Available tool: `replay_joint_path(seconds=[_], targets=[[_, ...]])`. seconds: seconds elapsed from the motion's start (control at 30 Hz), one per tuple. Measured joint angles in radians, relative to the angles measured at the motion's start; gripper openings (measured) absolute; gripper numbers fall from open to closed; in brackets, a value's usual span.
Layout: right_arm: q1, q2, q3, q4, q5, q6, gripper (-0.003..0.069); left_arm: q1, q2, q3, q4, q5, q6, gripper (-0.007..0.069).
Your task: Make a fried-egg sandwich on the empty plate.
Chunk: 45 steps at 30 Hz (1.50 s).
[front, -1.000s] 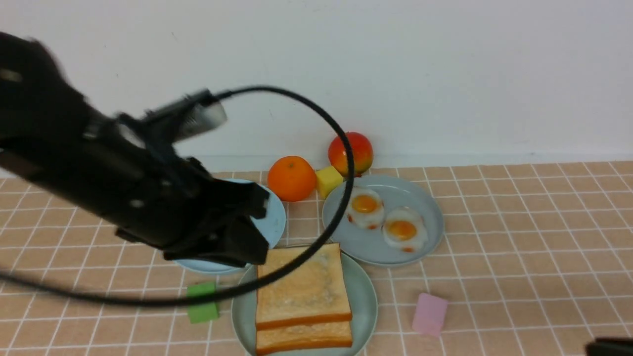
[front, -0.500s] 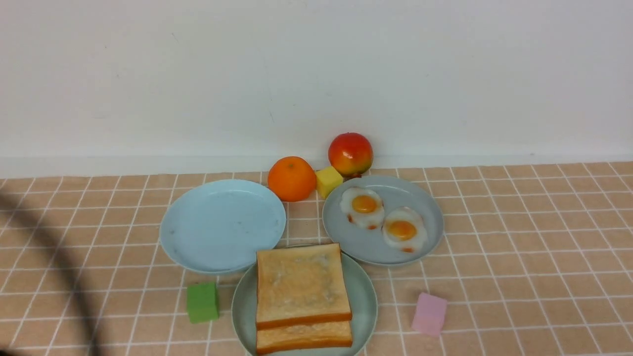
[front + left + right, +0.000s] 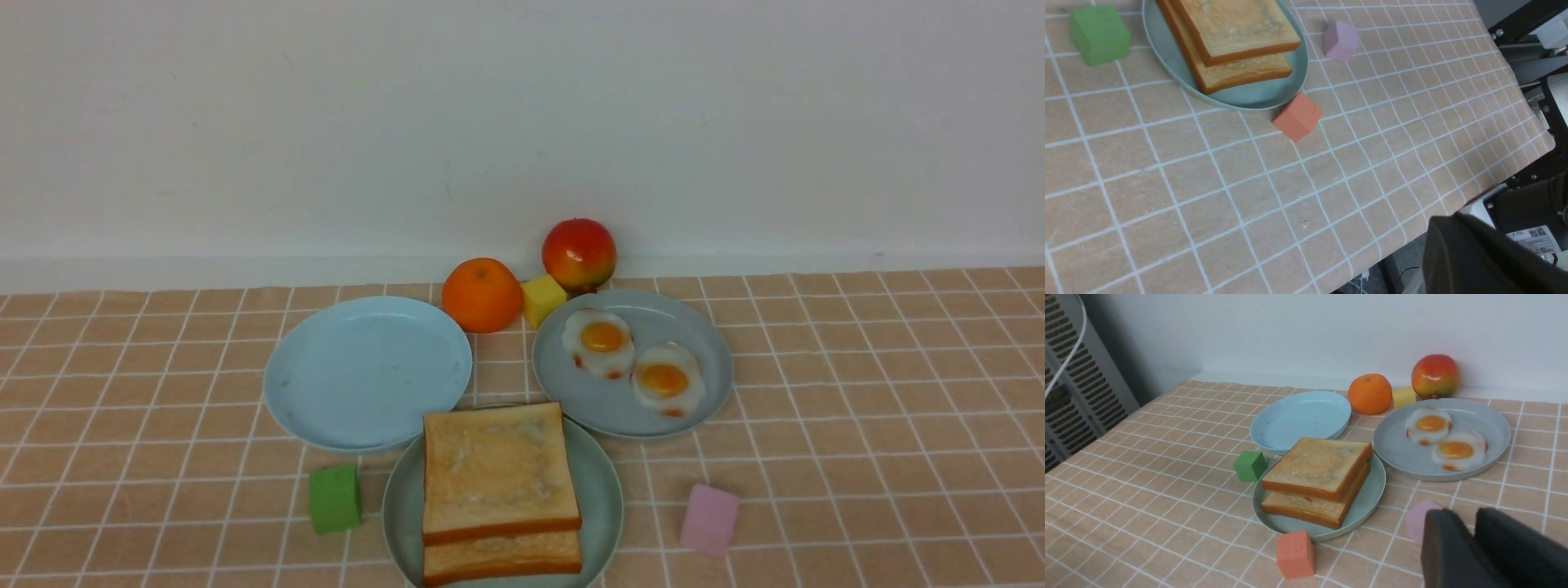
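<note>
Two golden toast slices [image 3: 494, 465] lie stacked on the mint-green plate [image 3: 602, 498] at the front centre; what lies between them is hidden. Two fried eggs [image 3: 602, 339] [image 3: 665, 380] rest on a grey-blue plate [image 3: 706, 343] behind and to the right. Neither arm shows in the front view. In the left wrist view my left gripper [image 3: 1443, 232] is one shut dark mass past the table's near edge, away from the toast [image 3: 1237, 32]. In the right wrist view my right gripper [image 3: 1470, 523] hovers near the pink cube [image 3: 1419, 522], fingers slightly apart, nothing between them.
A bare light blue plate [image 3: 367, 371] sits at the left. An orange [image 3: 482, 294], a red-yellow fruit [image 3: 578, 253] and a yellow cube [image 3: 543, 298] stand by the wall. A green cube [image 3: 335, 498] and a salmon cube [image 3: 1295, 554] lie round the mint plate.
My left arm, which hung over the light blue plate, has pulled back out of the front view and its jaws have shut. The toast stack and the eggs have not moved.
</note>
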Motion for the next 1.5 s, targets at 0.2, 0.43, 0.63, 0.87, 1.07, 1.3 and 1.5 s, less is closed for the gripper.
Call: replay_joint_path(seconds=[0.2, 0.43, 0.63, 0.87, 1.07, 1.3, 1.5], targets=[[0.000, 0.000, 0.000, 0.000, 0.000, 0.000, 0.0134, 0.000, -0.023, 0.015, 0.138, -0.010, 0.176, -0.0013], [0.000, 0.000, 0.000, 0.000, 0.000, 0.000, 0.0140, 0.015, -0.192, 0.124, 0.410, -0.097, 0.490, -0.0013], [0.000, 0.000, 0.000, 0.000, 0.000, 0.000, 0.0150, 0.142, -0.335, 0.283, 0.325, -0.313, 0.665, -0.0013], [0.000, 0.000, 0.000, 0.000, 0.000, 0.000, 0.0156, 0.210, -0.380, 0.415, 0.218, -0.560, 0.412, -0.0013], [0.000, 0.000, 0.000, 0.000, 0.000, 0.000, 0.0162, 0.252, -0.380, 0.659, 0.484, -0.719, -0.135, -0.0011], [0.000, 0.000, 0.000, 0.000, 0.000, 0.000, 0.0172, 0.252, -0.380, 0.689, 0.603, -0.629, -0.234, -0.0006], [0.000, 0.000, 0.000, 0.000, 0.000, 0.000, 0.0181, 0.252, -0.380, 0.689, 0.606, -0.629, -0.220, -0.0001]])
